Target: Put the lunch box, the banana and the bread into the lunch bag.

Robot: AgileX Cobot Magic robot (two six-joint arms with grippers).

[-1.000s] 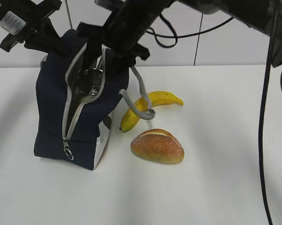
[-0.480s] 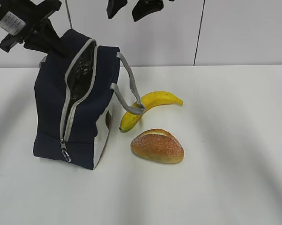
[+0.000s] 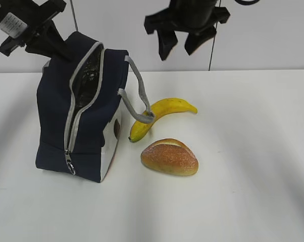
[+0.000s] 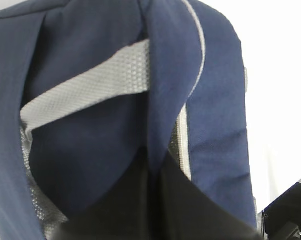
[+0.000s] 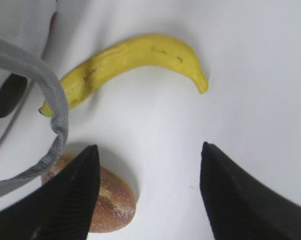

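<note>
The navy lunch bag stands at the left with its zipper open; the lunch box does not show. My left gripper is shut on the bag's top back edge; the left wrist view shows navy fabric pinched between its jaws and a grey strap. The banana lies right of the bag and the bread lies in front of it. My right gripper hangs open and empty above the banana. The right wrist view shows the banana, the bread by the left finger, and the gripper.
The bag's grey strap handle droops over the banana's near end; it also shows in the right wrist view. The white table stretches out to the right and front. A wall stands behind.
My right arm has come up out of the bag's opening and moved right, and now hangs open above the banana. The bag's strap has settled. The left gripper has kept its hold.
</note>
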